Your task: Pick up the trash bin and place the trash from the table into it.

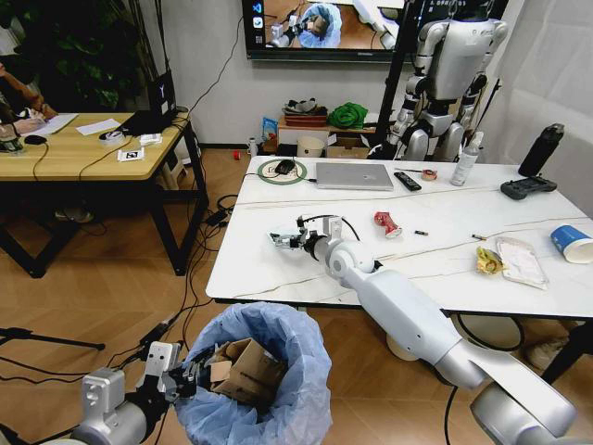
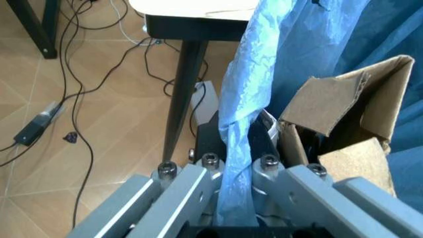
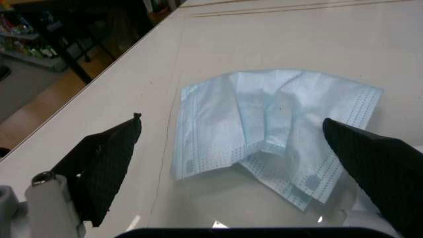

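Note:
The trash bin (image 1: 278, 408), lined with a crinkly light-blue bag, stands low in front of the table (image 1: 269, 278), with torn brown cardboard (image 1: 243, 371) inside it. My left gripper (image 1: 182, 373) is shut on the bin's rim; in the left wrist view its fingers (image 2: 198, 181) pinch the blue bag (image 2: 241, 114) next to the cardboard (image 2: 343, 104). My right gripper (image 1: 285, 240) reaches over the table's near-left part. It stands open (image 3: 231, 121) just above a folded pale-blue face mask (image 3: 278, 119), one finger on each side.
Farther right on the table lie a crushed red can (image 1: 387, 223), a yellow wrapper (image 1: 486, 261), a clear packet (image 1: 522, 261) and a blue-white cup (image 1: 573, 243). Laptop (image 1: 354, 176), remote (image 1: 407, 181), bottle (image 1: 466, 159) and black controller (image 1: 528, 188) sit at the back. A wooden desk (image 1: 65, 153) stands left.

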